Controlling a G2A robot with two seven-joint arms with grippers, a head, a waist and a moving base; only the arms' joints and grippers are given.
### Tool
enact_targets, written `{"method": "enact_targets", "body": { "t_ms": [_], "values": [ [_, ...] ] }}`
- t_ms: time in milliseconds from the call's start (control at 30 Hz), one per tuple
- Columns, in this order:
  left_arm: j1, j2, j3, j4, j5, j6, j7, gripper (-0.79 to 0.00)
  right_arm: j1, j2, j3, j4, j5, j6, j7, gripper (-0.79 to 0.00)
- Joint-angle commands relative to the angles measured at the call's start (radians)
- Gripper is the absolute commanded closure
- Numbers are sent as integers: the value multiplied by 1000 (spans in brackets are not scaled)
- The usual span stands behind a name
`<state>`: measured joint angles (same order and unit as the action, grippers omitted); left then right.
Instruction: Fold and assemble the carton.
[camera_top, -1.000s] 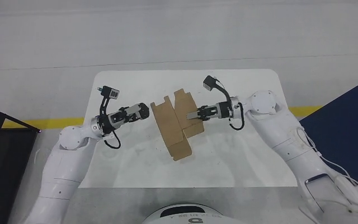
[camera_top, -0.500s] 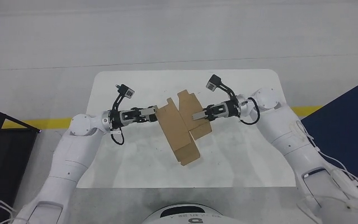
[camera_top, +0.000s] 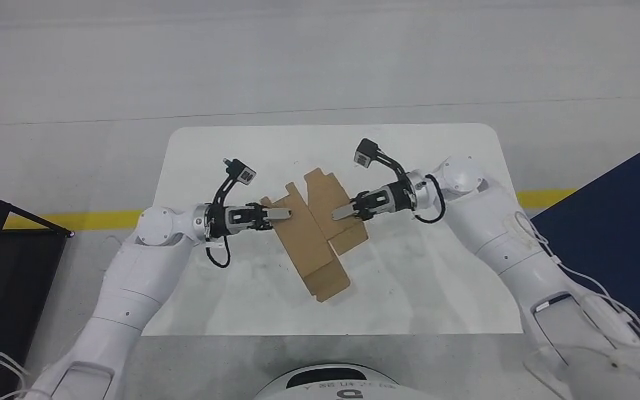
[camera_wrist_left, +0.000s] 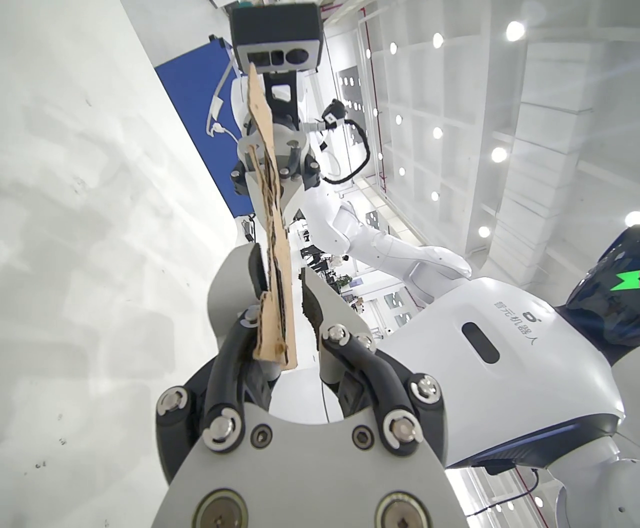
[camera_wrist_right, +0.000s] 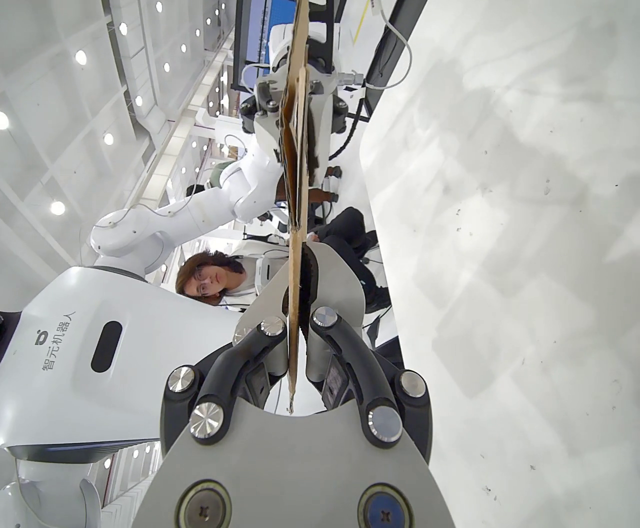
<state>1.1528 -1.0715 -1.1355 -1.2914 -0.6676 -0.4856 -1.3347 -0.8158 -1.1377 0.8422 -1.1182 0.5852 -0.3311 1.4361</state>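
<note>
A flattened brown carton (camera_top: 310, 240) hangs tilted above the white table (camera_top: 430, 290), between both arms. My right gripper (camera_top: 341, 213) is shut on the carton's right flap; in the right wrist view its fingers (camera_wrist_right: 320, 280) press on both faces of the thin cardboard edge (camera_wrist_right: 296, 150). My left gripper (camera_top: 284, 212) straddles the carton's left edge and is open. In the left wrist view one finger (camera_wrist_left: 252, 280) touches the cardboard (camera_wrist_left: 272, 210), while a gap separates the other finger (camera_wrist_left: 312, 295) from it.
The table has free surface on all sides under the carton. A blue panel (camera_top: 612, 200) stands off the table's right side and a black frame (camera_top: 20, 260) off its left. A yellow floor line (camera_top: 90, 217) runs under the table.
My left gripper has moved right, from clear of the carton to straddling its left edge. The right gripper and the carton have shifted slightly left.
</note>
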Motion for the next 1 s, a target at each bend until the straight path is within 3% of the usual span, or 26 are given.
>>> {"method": "enact_targets", "body": {
  "t_ms": [0,33,67,100,133,167,467,567,800,967],
  "values": [
    [0,2,17,-7,13,-1,1,-40,6,-3,-4,9,-2,4,-2,0],
    [0,3,22,-7,18,-3,4,0,8,-5,-6,13,-2,5,-2,0],
    [0,3,28,-6,20,-7,7,0,10,-6,-7,16,-4,8,-1,-77],
    [-1,4,32,-3,16,-10,10,0,12,-7,-8,18,-5,9,-1,-360],
    [0,4,34,3,7,-14,14,0,13,-8,-8,20,-6,9,-1,-730],
    [-1,5,34,14,-7,-20,20,0,14,-9,-7,22,-5,9,-2,-785],
    [-5,7,-1,79,-24,-138,139,0,-46,16,117,29,77,-49,-99,-785],
    [-5,6,-8,110,-6,-169,171,0,-83,29,160,-12,92,-70,-97,-705],
    [-12,-1,7,121,80,-154,257,0,-147,42,180,-150,12,-55,-136,-674],
    [-7,-2,5,107,99,-154,274,0,-152,39,161,-173,-17,-21,-156,-634]
  ]
}}
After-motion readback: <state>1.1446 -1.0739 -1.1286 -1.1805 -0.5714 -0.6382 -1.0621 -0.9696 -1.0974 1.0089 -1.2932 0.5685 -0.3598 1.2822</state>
